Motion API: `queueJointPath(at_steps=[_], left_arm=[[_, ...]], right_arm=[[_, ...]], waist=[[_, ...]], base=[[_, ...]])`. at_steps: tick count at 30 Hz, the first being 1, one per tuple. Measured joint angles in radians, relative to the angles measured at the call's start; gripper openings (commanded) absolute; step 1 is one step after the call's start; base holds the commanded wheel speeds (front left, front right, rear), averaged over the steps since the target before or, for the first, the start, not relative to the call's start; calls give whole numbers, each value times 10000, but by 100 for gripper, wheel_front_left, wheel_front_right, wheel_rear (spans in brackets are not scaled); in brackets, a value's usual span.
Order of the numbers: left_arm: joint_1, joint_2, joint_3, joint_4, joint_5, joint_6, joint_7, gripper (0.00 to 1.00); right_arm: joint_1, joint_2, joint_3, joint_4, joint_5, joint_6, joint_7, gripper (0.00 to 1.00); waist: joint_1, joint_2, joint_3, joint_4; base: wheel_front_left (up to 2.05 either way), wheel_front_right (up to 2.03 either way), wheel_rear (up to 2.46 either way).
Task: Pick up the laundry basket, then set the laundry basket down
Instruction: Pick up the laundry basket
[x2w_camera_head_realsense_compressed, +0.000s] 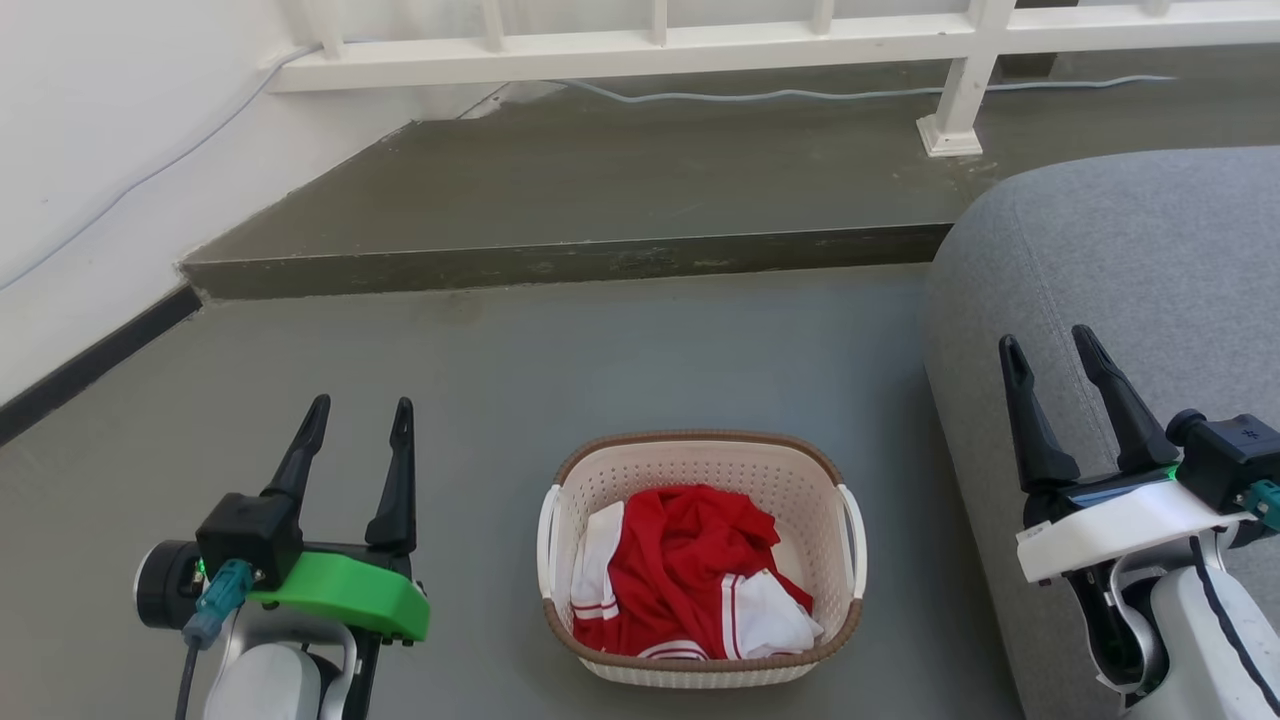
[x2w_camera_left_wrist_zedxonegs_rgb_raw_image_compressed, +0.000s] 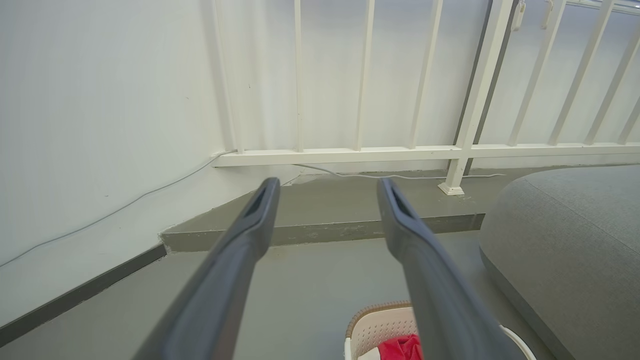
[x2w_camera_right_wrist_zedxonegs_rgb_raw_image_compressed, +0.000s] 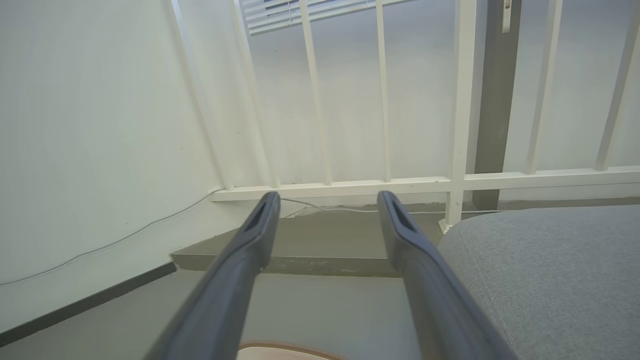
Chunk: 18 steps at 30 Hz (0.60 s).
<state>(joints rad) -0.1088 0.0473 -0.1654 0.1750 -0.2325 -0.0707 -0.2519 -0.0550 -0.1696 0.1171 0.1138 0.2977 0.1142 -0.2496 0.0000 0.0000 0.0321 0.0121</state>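
Observation:
The laundry basket (x2w_camera_head_realsense_compressed: 825, 560), cream-white with a brown rim and white side handles, stands on the grey floor at the lower middle of the head view, holding red and white clothes (x2w_camera_head_realsense_compressed: 690, 575). My left gripper (x2w_camera_head_realsense_compressed: 360, 412) hovers open to the basket's left, fingers pointing away. My right gripper (x2w_camera_head_realsense_compressed: 1050, 350) is open to the basket's right, over the grey sofa. In the left wrist view the basket's far corner (x2w_camera_left_wrist_zedxonegs_rgb_raw_image_compressed: 372, 327) peeks from behind the right finger of the left gripper (x2w_camera_left_wrist_zedxonegs_rgb_raw_image_compressed: 327, 187). The right wrist view catches a sliver of the rim (x2w_camera_right_wrist_zedxonegs_rgb_raw_image_compressed: 290, 347) below the right gripper (x2w_camera_right_wrist_zedxonegs_rgb_raw_image_compressed: 327, 200).
A grey sofa (x2w_camera_head_realsense_compressed: 1130, 280) fills the right side, close to the basket. A raised concrete step (x2w_camera_head_realsense_compressed: 560, 262) crosses ahead, with a white railing (x2w_camera_head_realsense_compressed: 640, 45) and a cable (x2w_camera_head_realsense_compressed: 780, 95) behind it. A white wall with a dark skirting (x2w_camera_head_realsense_compressed: 90, 365) runs along the left.

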Motion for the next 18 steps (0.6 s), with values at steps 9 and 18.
queueJointPath(at_steps=[9,18], left_arm=[[-50,-6,40,-90,0,-79,0,100],[-211,-15,48,-230,75,-84,0,100]], right_arm=[[-2,77,-36,100,-2,2,-8,100],[-88,90,-104,238,4,36,-8,100]], waist=[[0,0,145,-31],[0,0,743,-132]], base=[[0,0,0],[0,0,0]])
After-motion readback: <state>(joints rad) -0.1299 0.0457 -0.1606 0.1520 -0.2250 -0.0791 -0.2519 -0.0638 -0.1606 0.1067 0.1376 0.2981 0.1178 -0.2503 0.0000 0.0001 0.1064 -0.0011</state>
